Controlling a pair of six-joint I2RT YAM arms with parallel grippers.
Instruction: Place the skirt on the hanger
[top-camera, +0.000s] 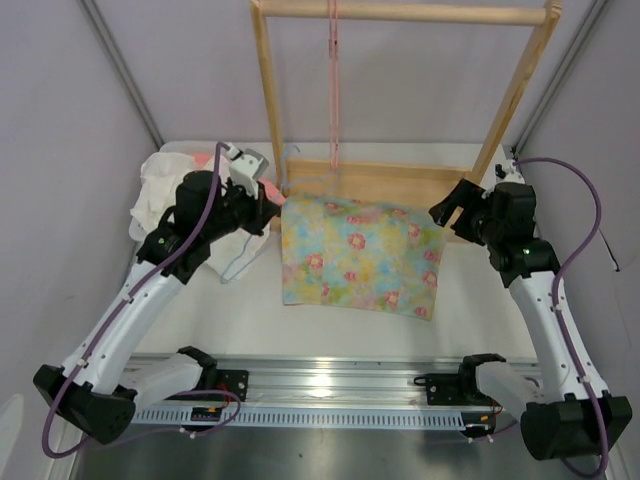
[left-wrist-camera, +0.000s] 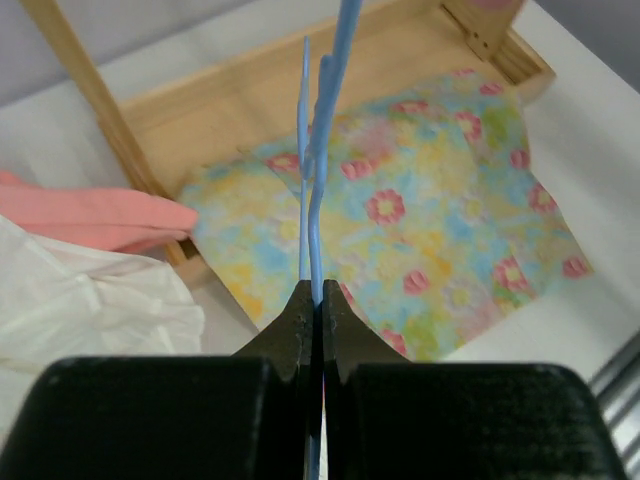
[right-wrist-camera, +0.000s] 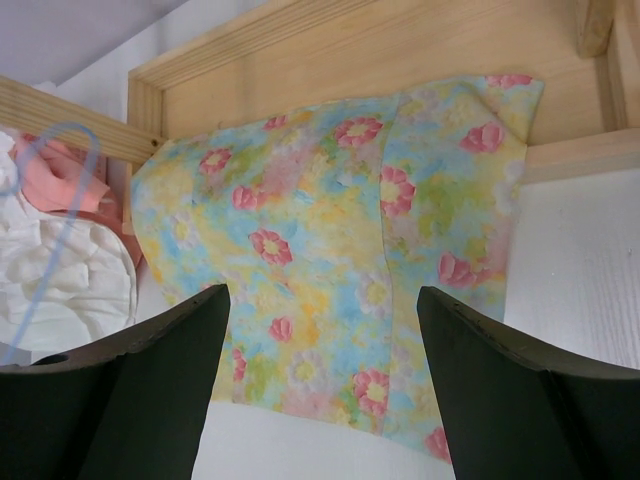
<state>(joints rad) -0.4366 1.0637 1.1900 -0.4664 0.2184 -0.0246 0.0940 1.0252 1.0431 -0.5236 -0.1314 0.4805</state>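
White table (top-camera: 330, 330) between grey walls, a wooden rack (top-camera: 400, 180) at the far side: hanger in hand on the left, skirt lying flat in the middle
The left fingers (left-wrist-camera: 303, 322) are pinched tight on the blue hanger (left-wrist-camera: 318, 200), whose wire runs edge-on straight out toward the skirt (top-camera: 360, 255), which lies just to their right; the skirt is spread with its long axis left to right, its far edge lapping onto the rack's base board and its near edge on bare table. The right fingers (right-wrist-camera: 150, 380) stand wide apart and hold nothing, hovering over the skirt's far right part, so that arm looks the nearer one to lift the cloth. There is open room near and right; a white cloth (top-camera: 165, 190) and a salmon garment (left-wrist-camera: 90, 215) crowd the left
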